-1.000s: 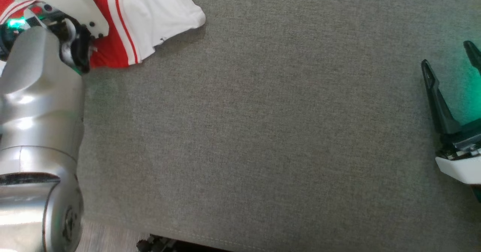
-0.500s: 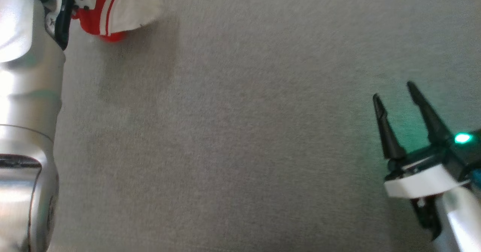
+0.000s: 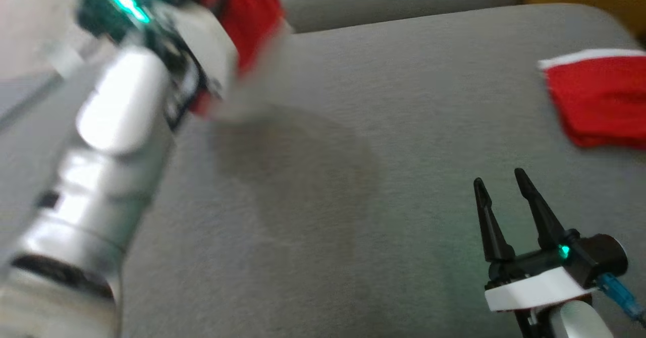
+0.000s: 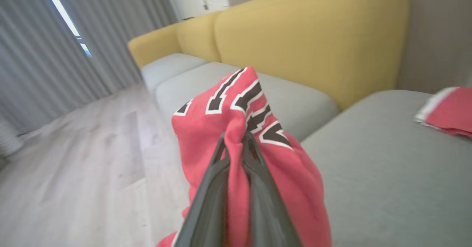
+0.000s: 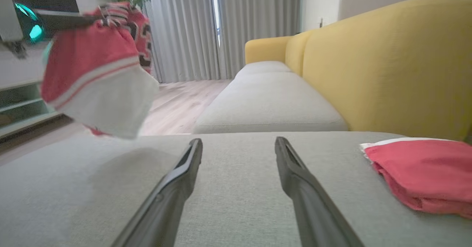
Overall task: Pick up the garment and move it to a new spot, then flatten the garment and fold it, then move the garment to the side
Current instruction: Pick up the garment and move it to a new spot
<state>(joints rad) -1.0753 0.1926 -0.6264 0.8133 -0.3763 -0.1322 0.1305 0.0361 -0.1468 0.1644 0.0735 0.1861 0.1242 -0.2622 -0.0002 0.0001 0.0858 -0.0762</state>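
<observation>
At eleven o'clock in the head view, the garment (image 3: 247, 20) hangs bunched and clear of the grey cushion (image 3: 353, 202). It is pinched in my left gripper (image 4: 236, 143), whose jaws are closed tight on a fold of it. I judge that height keeps the hem from dragging. My right gripper (image 3: 498, 176), at four o'clock, is spread wide and holds nothing. A folded red piece (image 3: 600, 106) sits at two o'clock near the cushion's edge, and the open middle offers room to lay the garment down.
</observation>
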